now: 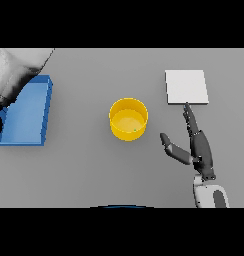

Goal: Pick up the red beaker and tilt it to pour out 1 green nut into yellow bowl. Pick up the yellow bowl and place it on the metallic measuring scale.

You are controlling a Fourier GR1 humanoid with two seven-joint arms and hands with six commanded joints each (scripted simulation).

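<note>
right hand (200,147) hovers open, fingers straight, right of the yellow bowl (128,119) mid-bench, apart from it. bowl looks light, stiff, perhaps slick; a speck inside may be 1 green nut. grip the side wall, thumb opposite fingers.

Bare table (84,165) between yellow bowl (128,120) and right hand (200,148)

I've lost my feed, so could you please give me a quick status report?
Right hand open, right of yellow bowl, in front of scale. Left hand over blue bin. Bowl on table, green nut inside. Path to scale clear.
</note>
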